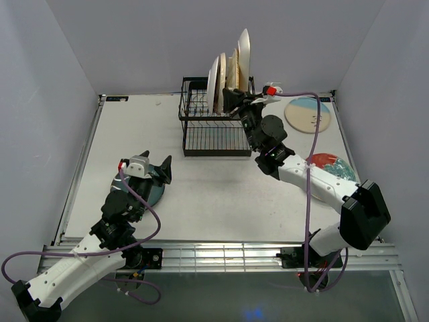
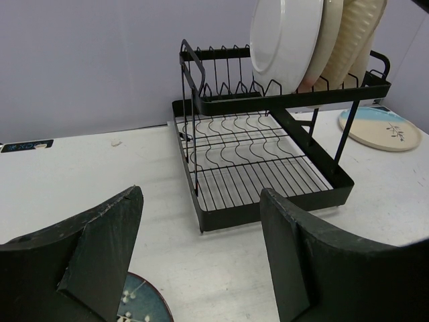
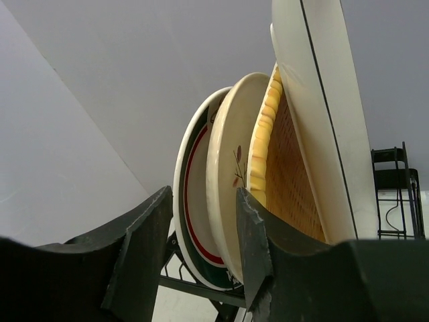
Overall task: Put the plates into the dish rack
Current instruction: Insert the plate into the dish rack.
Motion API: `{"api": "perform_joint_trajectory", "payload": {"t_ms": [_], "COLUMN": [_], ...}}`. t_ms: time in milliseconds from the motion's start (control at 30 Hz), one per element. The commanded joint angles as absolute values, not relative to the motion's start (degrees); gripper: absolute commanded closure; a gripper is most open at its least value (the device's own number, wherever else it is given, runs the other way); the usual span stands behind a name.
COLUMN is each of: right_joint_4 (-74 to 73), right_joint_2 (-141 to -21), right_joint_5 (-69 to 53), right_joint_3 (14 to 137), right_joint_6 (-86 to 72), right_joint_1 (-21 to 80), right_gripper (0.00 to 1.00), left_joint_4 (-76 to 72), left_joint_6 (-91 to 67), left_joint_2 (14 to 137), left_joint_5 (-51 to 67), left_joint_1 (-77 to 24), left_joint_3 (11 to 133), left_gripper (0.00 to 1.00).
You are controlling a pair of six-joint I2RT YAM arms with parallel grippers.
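The black wire dish rack point(image 1: 216, 153) holds several plates upright in its upper tier: a white one with a teal-red rim point(image 3: 191, 201), a cream floral one point(image 3: 226, 181), a yellow woven one point(image 3: 285, 161) and a tall white one point(image 3: 322, 100). My right gripper point(image 1: 234, 100) is open at their lower edges. Its jaws are in front of the woven plate, to the right of the rimmed and floral plates, and the left finger point(image 3: 141, 248) stands clear of the rim. My left gripper point(image 2: 201, 201) hangs open and empty over the dark teal plate point(image 1: 151, 194), which lies flat on the table.
A cream-and-blue plate point(image 1: 308, 114) lies flat at the back right of the table. A red-teal plate point(image 1: 332, 164) lies nearer, partly under my right arm. The rack's lower grid point(image 2: 255, 161) holds nothing. Grey walls close in the table on three sides.
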State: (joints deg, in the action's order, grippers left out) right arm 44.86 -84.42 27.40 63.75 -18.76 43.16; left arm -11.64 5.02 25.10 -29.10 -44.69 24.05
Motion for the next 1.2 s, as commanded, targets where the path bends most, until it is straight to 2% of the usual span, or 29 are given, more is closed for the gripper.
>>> {"api": "perform_joint_trajectory", "payload": {"t_ms": [0, 300, 467, 733, 900, 1167], "right_joint_4": [45.97, 39.65, 29.1, 23.82, 19.36, 14.07], "right_joint_2": [-80.34, -73.57, -71.19, -67.5, -66.88, -64.95], "right_joint_5": [29.18, 29.7, 31.98, 36.38, 37.09, 34.12], "right_joint_3": [62.58, 61.78, 65.47, 65.92, 67.58, 65.84], "right_joint_6": [-16.26, -13.98, -10.64, -6.68, -6.33, -9.05], "right_joint_1": [43.24, 44.21, 44.21, 43.51, 40.88, 32.18], "right_gripper": [0.5, 0.44, 0.42, 0.39, 0.41, 0.41], "left_joint_4": [-12.39, -12.83, -13.01, -17.13, -18.64, -17.14], "left_joint_6": [5.27, 5.54, 5.54, 6.68, 6.77, 6.59], "left_joint_2": [25.66, 26.45, 26.81, 27.24, 38.11, 43.59], "left_joint_5": [-28.48, -29.53, -30.06, -35.59, -42.45, -38.59], "left_joint_1": [-44.38, -44.38, -44.38, -44.38, -44.3, -43.86], "left_joint_3": [24.17, 24.17, 24.17, 23.47, 30.91, 37.7], "left_gripper": [0.2, 0.2, 0.19, 0.19, 0.2, 0.2]}}
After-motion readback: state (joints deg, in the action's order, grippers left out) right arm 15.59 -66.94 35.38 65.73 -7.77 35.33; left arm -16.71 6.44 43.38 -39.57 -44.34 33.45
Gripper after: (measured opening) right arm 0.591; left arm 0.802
